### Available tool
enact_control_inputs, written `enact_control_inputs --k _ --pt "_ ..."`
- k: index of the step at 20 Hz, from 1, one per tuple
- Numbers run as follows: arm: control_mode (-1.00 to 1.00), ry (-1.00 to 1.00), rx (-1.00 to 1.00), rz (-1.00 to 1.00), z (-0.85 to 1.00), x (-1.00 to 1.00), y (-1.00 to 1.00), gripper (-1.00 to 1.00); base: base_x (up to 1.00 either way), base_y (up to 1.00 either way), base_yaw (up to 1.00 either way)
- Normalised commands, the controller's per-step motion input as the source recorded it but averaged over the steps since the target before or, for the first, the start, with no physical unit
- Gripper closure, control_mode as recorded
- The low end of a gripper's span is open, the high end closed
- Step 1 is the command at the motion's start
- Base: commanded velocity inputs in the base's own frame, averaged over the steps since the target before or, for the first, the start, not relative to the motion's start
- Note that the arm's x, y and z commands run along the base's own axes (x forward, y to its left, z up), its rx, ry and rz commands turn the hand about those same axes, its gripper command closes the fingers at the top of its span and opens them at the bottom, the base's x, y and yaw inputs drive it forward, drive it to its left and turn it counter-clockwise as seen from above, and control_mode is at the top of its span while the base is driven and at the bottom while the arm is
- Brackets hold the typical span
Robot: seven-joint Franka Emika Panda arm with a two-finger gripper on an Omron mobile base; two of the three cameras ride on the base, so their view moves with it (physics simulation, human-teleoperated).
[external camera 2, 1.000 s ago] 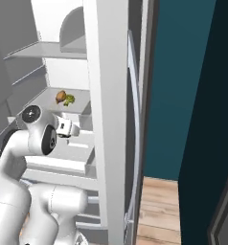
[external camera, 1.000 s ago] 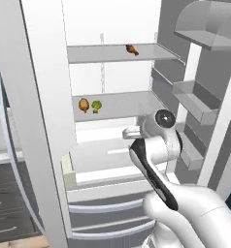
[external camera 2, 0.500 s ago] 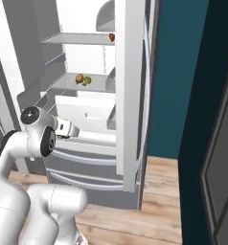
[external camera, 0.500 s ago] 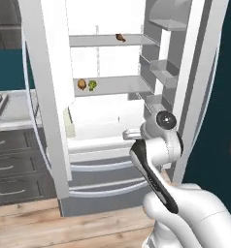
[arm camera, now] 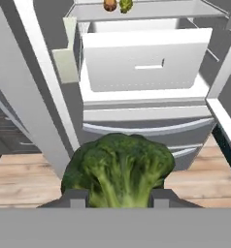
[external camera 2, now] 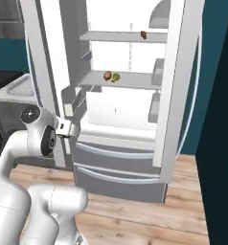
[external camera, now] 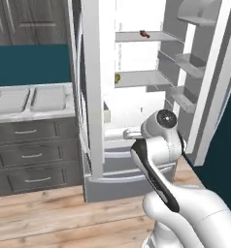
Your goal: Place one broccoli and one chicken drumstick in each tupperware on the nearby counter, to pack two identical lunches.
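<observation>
In the hand view my gripper is shut on a green broccoli, which sits between the two dark fingertips in front of the open fridge. Two pale tupperware lie side by side on the white counter, left of the fridge. On the fridge's middle shelf sit a chicken drumstick and another broccoli. A second drumstick lies on the top shelf. My arm is folded in front of the fridge's lower drawers.
The fridge stands with both doors swung open, and the left one is between my arm and the counter. A white drawer is pulled out inside. Dark grey drawers sit under the counter. Wood floor lies in front.
The base has backed away from the fridge and turned, so the whole scene shifted. The counter with the tupperware has come into the left base view. The arm stays folded.
</observation>
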Motion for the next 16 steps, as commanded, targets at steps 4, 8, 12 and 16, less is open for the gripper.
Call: enact_control_inputs --k 4,8,12,16 --pt "1.00 0.00 0.00 0.00 0.00 0.00 0.00 1.00 0.00 1.00 0.00" --pt "1.00 0.00 0.00 0.00 0.00 0.00 0.00 1.00 0.00 1.00 0.00" --pt "1.00 0.00 0.00 0.00 0.00 0.00 0.00 1.00 0.03 1.00 0.00" --pt "1.00 0.00 0.00 0.00 0.00 0.00 0.00 1.00 0.39 1.00 0.00"
